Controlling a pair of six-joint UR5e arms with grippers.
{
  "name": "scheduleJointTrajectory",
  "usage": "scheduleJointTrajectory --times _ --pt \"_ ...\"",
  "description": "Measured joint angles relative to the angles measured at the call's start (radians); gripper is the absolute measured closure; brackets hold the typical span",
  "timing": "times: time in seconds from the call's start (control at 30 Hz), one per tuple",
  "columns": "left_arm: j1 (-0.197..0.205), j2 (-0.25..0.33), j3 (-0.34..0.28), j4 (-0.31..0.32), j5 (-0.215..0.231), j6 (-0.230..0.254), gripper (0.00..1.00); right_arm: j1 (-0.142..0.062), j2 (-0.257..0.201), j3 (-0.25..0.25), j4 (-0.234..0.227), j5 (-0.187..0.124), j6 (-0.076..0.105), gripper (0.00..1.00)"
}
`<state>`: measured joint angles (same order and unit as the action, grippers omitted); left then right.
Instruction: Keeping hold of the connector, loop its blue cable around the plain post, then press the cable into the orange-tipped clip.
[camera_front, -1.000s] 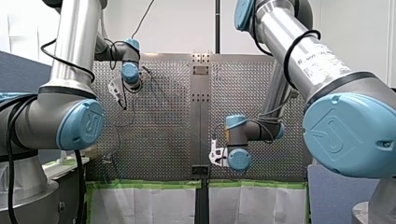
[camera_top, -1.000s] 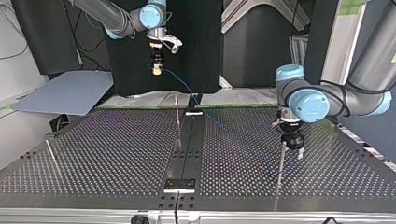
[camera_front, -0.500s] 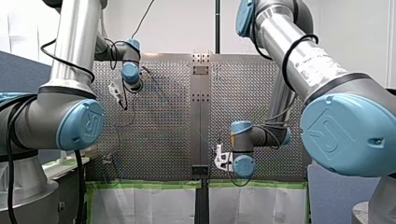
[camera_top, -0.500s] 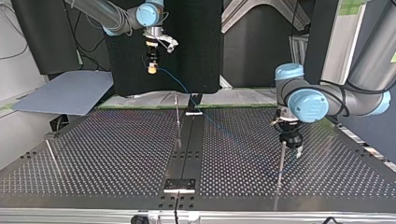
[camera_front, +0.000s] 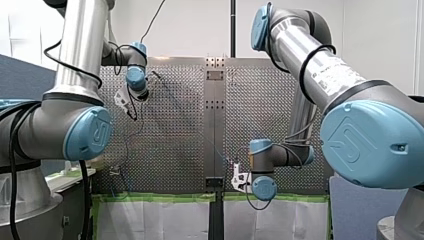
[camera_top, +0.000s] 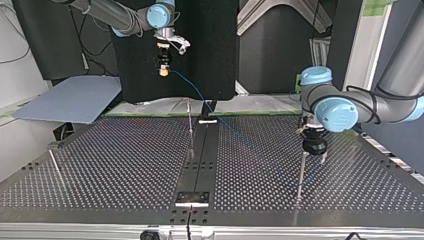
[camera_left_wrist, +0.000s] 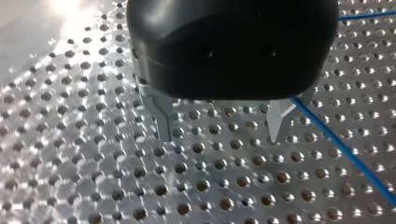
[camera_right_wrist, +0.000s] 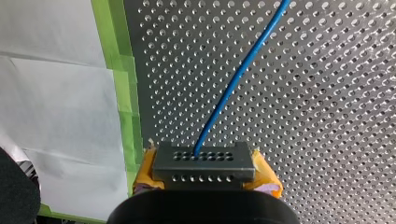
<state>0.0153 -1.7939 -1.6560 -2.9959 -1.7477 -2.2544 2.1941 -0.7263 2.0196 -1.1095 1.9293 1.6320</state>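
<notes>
Perforated metal table (camera_top: 125, 160) spreads under both arms. High over its far edge in the top view, the connector (camera_right_wrist: 204, 160) is clamped between the yellow pads (camera_right_wrist: 145, 170) of my right claw (camera_right_wrist: 205, 173). It is a dark block with rows of small holes.

The blue cable (camera_right_wrist: 238, 74) leaves the connector's face ahead of that claw and runs out over the table. In the top view it slopes down to the surface near the middle strip, then crosses toward my left claw (camera_top: 315, 149), which hangs low over the table at that view's right.

In the left wrist view the left claw's metal fingers (camera_left_wrist: 163, 119) stand apart with only bare table between them. The cable passes just beside one finger, outside the gap. A thin upright post (camera_top: 300, 175) stands just beside the left claw in the top view, on the side nearer that camera.

Beside my right claw, green tape (camera_right_wrist: 116, 70) edges the table, with white paper (camera_right_wrist: 56, 93) beyond it.
</notes>
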Motion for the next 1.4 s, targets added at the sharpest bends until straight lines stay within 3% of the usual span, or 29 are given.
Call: scheduleJointTrajectory --times 0.3,0.57,0.8,1.1,1.27,1.4 --pt "0.035 0.004 -0.058 0.072 0.086 -0.089 0.00 -0.001 0.000 0.000 -0.003 -0.004 0.000 1.00" --pt "0.037 0.021 -0.124 0.126 0.165 -0.168 0.00 -0.001 0.000 0.000 -0.009 -0.010 0.001 1.00" --pt "0.031 0.076 -0.181 0.184 0.231 -0.233 0.00 -0.001 0.000 0.000 -0.013 -0.017 0.003 1.00" --pt "0.021 0.101 -0.239 0.206 0.318 -0.317 0.00 -0.001 0.000 0.000 -0.014 -0.018 0.006 1.00" --pt "0.018 0.103 -0.249 0.207 0.362 -0.326 0.00 -0.001 0.000 0.000 -0.016 -0.021 0.007 1.00" --pt "0.019 0.127 -0.276 0.202 0.393 -0.300 0.00 -0.001 0.000 -0.002 -0.016 -0.022 0.009 1.00"
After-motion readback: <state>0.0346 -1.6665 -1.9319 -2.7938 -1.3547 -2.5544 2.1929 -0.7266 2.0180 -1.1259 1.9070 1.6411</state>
